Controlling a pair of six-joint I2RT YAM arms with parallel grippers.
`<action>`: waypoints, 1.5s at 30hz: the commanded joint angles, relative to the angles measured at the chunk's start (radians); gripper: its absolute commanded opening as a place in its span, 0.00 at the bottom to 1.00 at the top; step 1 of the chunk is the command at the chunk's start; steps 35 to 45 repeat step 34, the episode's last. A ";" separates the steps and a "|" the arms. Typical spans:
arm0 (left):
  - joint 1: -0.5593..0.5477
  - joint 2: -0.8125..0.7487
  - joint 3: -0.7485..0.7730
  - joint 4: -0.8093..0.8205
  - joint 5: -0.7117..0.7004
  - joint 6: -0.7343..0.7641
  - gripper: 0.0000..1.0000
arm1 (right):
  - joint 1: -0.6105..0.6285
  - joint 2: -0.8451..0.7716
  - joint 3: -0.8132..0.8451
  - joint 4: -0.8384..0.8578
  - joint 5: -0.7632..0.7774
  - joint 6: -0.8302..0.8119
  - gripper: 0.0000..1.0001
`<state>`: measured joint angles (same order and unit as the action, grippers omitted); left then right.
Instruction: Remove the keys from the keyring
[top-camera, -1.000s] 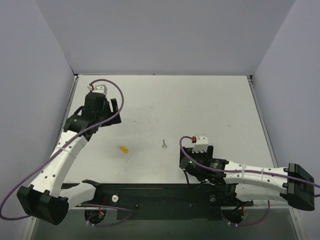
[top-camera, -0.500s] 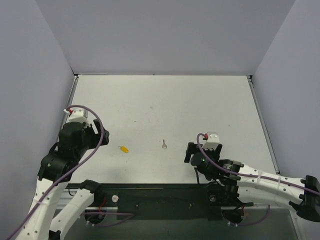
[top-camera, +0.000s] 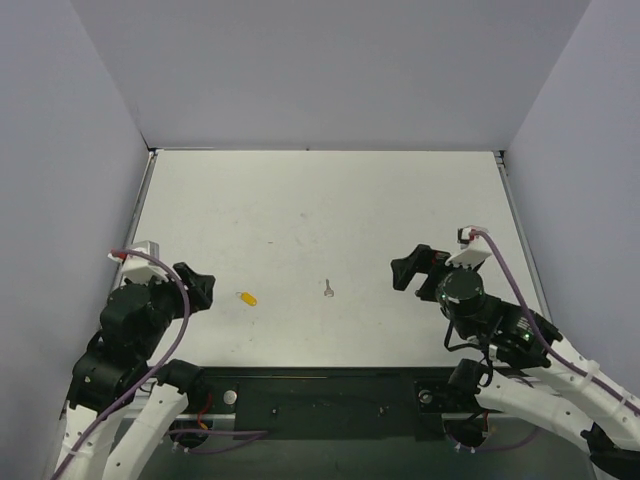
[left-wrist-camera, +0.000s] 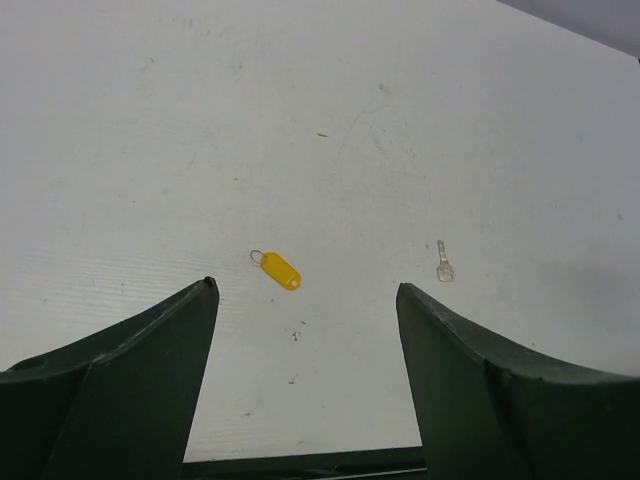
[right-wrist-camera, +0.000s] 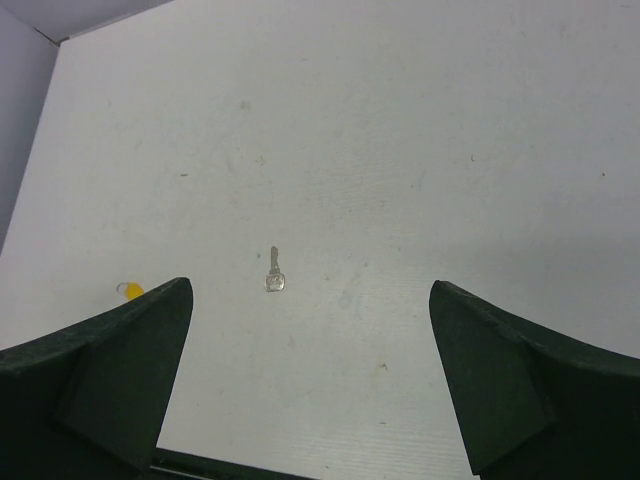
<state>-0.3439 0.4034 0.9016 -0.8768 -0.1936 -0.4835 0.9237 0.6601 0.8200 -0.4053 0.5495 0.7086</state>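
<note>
Arms further back; L end effector (left-wrist-camera: 305, 290), R end effector (right-wrist-camera: 310, 288) spread; silver key (right-wrist-camera: 274, 276) prob. off yellow keyring (left-wrist-camera: 281, 271).

Open tabletop (top-camera: 330, 200) between key (top-camera: 327, 288) and keyring (top-camera: 246, 298)

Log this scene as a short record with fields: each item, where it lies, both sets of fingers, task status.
key: small silver-grey metal key, flat on the white table
keyring: yellow-orange oblong keyring tag with a small wire loop, flat on the table, left of the key in the top view
relation: apart, not touching
left arm: left fingers open, holding nothing
right arm: right fingers open, holding nothing
task status: key already off the keyring
</note>
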 joint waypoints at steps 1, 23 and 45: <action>-0.006 -0.080 -0.090 0.145 0.022 -0.036 0.82 | -0.002 -0.078 0.030 -0.113 0.003 0.044 1.00; -0.006 -0.193 -0.139 0.165 -0.015 -0.035 0.84 | -0.002 -0.347 -0.079 -0.228 -0.057 0.244 1.00; -0.006 -0.186 -0.138 0.167 -0.017 -0.035 0.84 | -0.002 -0.413 -0.102 -0.219 -0.059 0.215 1.00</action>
